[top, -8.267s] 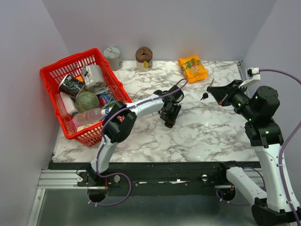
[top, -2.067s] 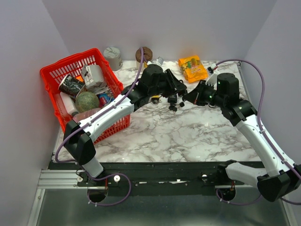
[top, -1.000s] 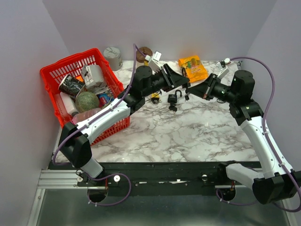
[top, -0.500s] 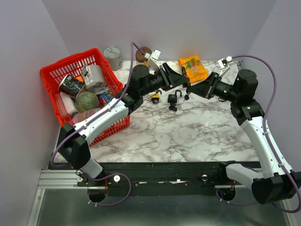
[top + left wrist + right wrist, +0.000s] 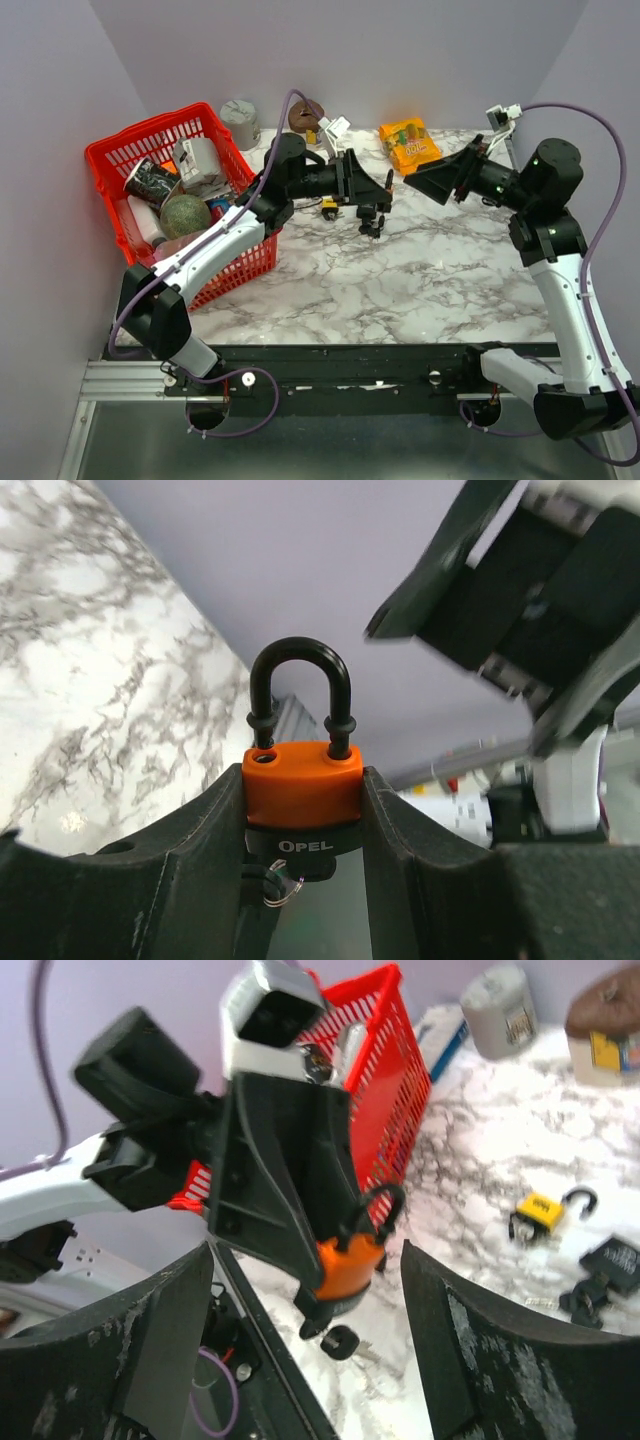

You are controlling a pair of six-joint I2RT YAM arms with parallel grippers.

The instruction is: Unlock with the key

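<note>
Withdrawal is the change: half a second ago the right hand (image 5: 418, 185) sat right at the padlock (image 5: 303, 785); now it has pulled back toward its own side of the desk (image 5: 420, 270), its fingers spread wide with nothing between them. The key (image 5: 340, 1341) did not go with it; in the right wrist view its black head hangs from the bottom of the orange body, so it has been left in the keyhole. The left hand (image 5: 303, 780) is clamped on the padlock, one finger on each side of the orange body, holding it in the air above the desk, between the two arms and above the far middle of the marble.

In the left wrist view one leg of the shackle (image 5: 300, 685) seems to stop just above its open hole while the other runs into the body; I judge the lock has sprung and the turn of the key is done, though the gap is slight and I would not swear to it.

The padlock's long axis, shackle to keyhole, lies roughly crosswise to the left fingers; the shackle points upward; the key end is lowest. A yellow padlock (image 5: 540, 1207) lies on the desk beyond, its shackle open.
</note>
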